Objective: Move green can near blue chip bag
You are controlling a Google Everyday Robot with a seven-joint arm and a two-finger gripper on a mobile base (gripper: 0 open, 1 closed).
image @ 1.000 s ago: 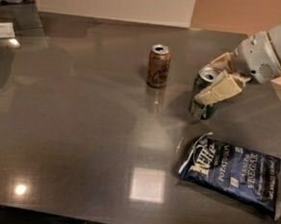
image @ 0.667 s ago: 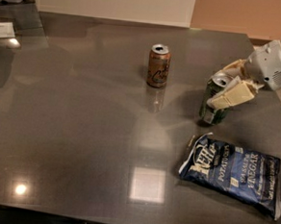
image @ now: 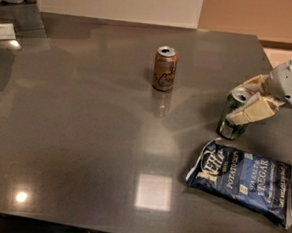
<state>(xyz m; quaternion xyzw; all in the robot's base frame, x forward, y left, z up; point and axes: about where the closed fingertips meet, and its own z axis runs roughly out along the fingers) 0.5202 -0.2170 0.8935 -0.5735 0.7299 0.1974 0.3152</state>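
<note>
The green can (image: pixel 230 127) is at the right of the dark table, leaning slightly, just behind the blue chip bag (image: pixel 242 181). My gripper (image: pixel 238 104) reaches in from the right edge and is opening around the can, one cream finger (image: pixel 251 112) in front of it and one behind. I cannot tell whether the can's base touches the table. The bag lies flat near the front right corner, about a can's width from the can.
An orange-brown can (image: pixel 165 68) stands upright at the table's middle back. A white object (image: pixel 2 31) lies at the far left back. The table's right edge (image: pixel 274 67) runs close behind my gripper. Light glare marks the front of the table (image: pixel 83 149).
My gripper has carried the green can to the right and a little toward the front, closer to the blue chip bag. The bag and the orange-brown can have not moved.
</note>
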